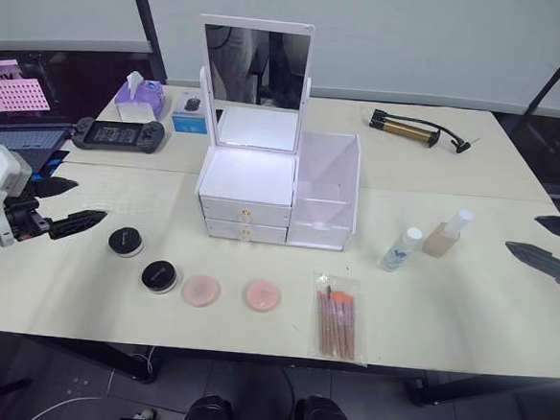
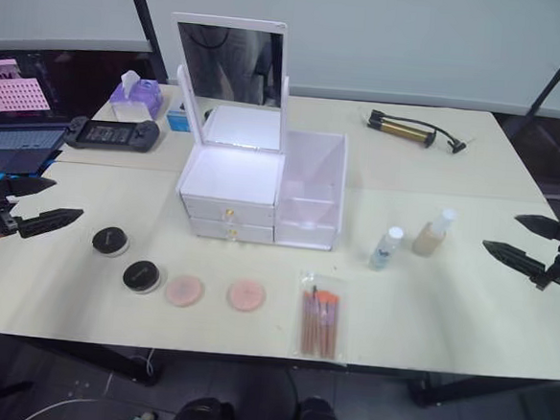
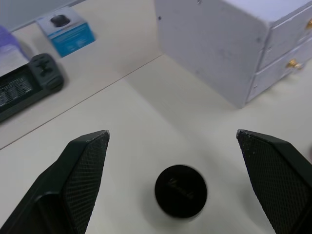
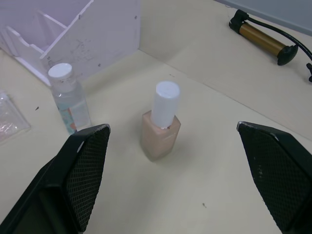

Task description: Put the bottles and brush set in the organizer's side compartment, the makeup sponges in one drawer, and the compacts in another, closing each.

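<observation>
Office or lab, pale tables (image 1: 465,309), laptop (image 1: 16,139), grey partition walls (image 1: 417,37)

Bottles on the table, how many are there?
2. The clear bottle and the beige bottle stand upright side by side, apart, right of the organizer. None seems hidden.

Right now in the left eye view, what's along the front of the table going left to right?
Black compact → second black compact → pink sponge → second pink sponge → brush set → clear bottle → beige bottle.
</observation>
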Robot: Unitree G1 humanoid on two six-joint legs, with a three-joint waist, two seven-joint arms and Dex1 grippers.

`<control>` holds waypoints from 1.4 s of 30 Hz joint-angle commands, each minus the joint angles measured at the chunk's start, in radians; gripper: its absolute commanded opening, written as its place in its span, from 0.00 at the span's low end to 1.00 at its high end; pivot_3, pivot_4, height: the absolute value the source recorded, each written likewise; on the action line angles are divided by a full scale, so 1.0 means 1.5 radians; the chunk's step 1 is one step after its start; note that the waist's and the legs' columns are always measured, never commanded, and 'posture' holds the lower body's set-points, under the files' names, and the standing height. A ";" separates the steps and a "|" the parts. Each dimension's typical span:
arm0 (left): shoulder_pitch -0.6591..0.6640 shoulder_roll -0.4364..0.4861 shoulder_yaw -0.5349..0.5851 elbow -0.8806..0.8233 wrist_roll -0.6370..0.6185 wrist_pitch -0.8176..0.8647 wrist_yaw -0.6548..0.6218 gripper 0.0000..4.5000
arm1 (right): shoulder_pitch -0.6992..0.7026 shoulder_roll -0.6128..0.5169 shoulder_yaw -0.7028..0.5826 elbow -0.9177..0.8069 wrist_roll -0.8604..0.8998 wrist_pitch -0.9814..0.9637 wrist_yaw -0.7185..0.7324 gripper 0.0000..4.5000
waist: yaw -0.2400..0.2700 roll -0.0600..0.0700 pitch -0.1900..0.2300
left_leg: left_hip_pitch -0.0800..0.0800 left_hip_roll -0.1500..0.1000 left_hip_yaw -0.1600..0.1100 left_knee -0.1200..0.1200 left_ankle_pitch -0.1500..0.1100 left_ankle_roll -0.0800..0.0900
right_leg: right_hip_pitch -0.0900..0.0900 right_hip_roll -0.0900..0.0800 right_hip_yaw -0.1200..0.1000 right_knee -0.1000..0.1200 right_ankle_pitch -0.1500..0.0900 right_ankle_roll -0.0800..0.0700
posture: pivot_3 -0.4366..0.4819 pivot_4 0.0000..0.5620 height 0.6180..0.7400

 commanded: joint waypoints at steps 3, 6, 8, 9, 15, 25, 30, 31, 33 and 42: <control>-0.114 -0.013 -0.075 -0.129 -0.066 0.102 -0.033 1.00 | 0.114 0.008 -0.095 -0.166 0.057 0.061 -0.033 0.99 | 0.004 0.000 0.000 | -0.002 -0.001 -0.003 0.001 0.000 -0.001 | 0.000 0.000 -0.001 0.000 0.000 0.001 | 0.48 0.27 0.88; -0.163 -0.042 -0.119 -0.164 -0.082 0.136 -0.037 1.00 | 0.197 0.033 -0.149 -0.267 0.080 0.100 -0.065 0.99 | 0.006 0.000 0.000 | -0.001 -0.003 -0.006 0.001 0.001 -0.001 | 0.002 0.000 -0.002 0.000 0.000 0.002 | 0.48 0.27 0.88; -0.202 -0.067 -0.155 -0.180 -0.084 0.161 -0.033 1.00 | 0.262 0.069 -0.197 -0.357 0.104 0.136 -0.098 0.99 | 0.007 0.000 0.000 | -0.001 -0.003 -0.007 0.001 0.001 -0.002 | 0.002 0.000 -0.002 0.000 0.000 0.002 | 0.48 0.27 0.88; -0.218 -0.077 -0.170 -0.186 -0.083 0.170 -0.034 1.00 | 0.289 0.085 -0.216 -0.397 0.114 0.152 -0.114 0.99 | 0.008 0.000 0.000 | -0.002 -0.003 -0.007 0.001 0.002 -0.003 | 0.002 0.000 -0.002 0.000 0.000 0.002 | 0.48 0.27 0.88; -0.315 -0.162 -0.242 -0.220 -0.093 0.238 -0.014 1.00 | 0.399 0.154 -0.315 -0.587 0.198 0.291 -0.232 0.99 | 0.012 0.000 0.000 | -0.002 -0.005 -0.010 0.002 0.002 -0.003 | 0.003 -0.001 -0.003 0.000 -0.001 0.003 | 0.48 0.27 0.88; -0.321 -0.254 -0.228 -0.252 -0.110 0.257 0.052 1.00 | 0.375 0.140 -0.282 -0.652 0.164 0.324 -0.360 0.99 | -0.001 -0.001 0.000 | -0.001 -0.006 -0.014 0.001 0.001 -0.001 | 0.008 -0.001 -0.004 -0.001 -0.004 0.008 | 0.48 0.27 0.88; -0.285 -0.251 -0.197 -0.323 -0.136 0.288 0.098 1.00 | 0.213 0.133 -0.163 -0.569 0.119 0.357 -0.462 0.99 | -0.004 -0.001 0.001 | -0.001 -0.006 -0.016 0.001 0.001 0.000 | 0.009 -0.001 -0.005 -0.002 -0.003 0.006 | 0.48 0.27 0.88; -0.271 -0.245 -0.195 -0.346 -0.141 0.297 0.107 1.00 | 0.171 0.132 -0.136 -0.543 0.120 0.374 -0.474 0.99 | -0.005 0.000 0.000 | -0.001 -0.006 -0.017 0.001 0.001 0.000 | 0.009 -0.001 -0.005 -0.002 -0.002 0.005 | 0.48 0.27 0.88; -0.253 -0.241 -0.192 -0.377 -0.148 0.310 0.124 1.00 | 0.114 0.121 -0.096 -0.505 0.132 0.413 -0.471 0.99 | -0.004 0.000 0.001 | 0.000 -0.007 -0.018 0.001 0.001 0.000 | 0.009 -0.001 -0.004 -0.002 -0.002 0.004 | 0.48 0.27 0.88; -0.220 -0.242 -0.172 -0.437 -0.168 0.333 0.196 1.00 | -0.022 0.103 0.047 -0.357 0.043 0.385 -0.448 0.99 | 0.005 0.000 0.001 | -0.002 -0.008 -0.022 0.003 0.000 0.000 | 0.010 -0.001 -0.005 -0.004 -0.002 0.004 | 0.48 0.27 0.88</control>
